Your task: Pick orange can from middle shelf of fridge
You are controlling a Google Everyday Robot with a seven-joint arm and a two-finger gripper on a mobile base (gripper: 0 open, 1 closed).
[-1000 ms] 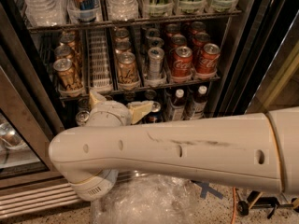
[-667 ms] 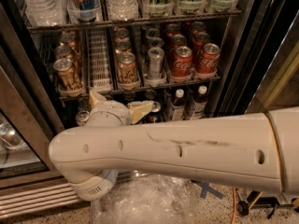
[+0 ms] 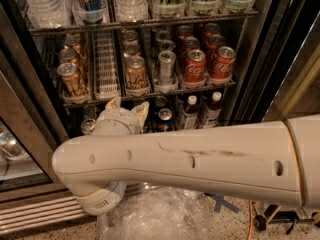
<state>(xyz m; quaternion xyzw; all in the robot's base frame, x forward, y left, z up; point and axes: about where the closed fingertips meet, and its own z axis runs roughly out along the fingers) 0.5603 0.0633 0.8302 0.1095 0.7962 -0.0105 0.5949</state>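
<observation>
Fridge (image 3: 26,104) door open, cans ranked on the middle shelf (image 3: 165,95). Orange can (image 3: 135,74) stands upright at the front of its lane, left of a silver-grey can (image 3: 166,67) and two Coca-Cola cans (image 3: 195,66). Gripper (image 3: 127,109) sits just below the shelf's front rail, beneath that can; fingers (image 3: 114,104) spread, nothing held. Arm (image 3: 200,159) crosses the foreground.

I'm watching through one camera, sitting above the arm (image 3: 200,159) and facing forward and down, close on the middle shelf (image 3: 150,95) of the fridge (image 3: 27,101). The gripper (image 3: 127,109) is hanging spread just below its rail.
</observation>
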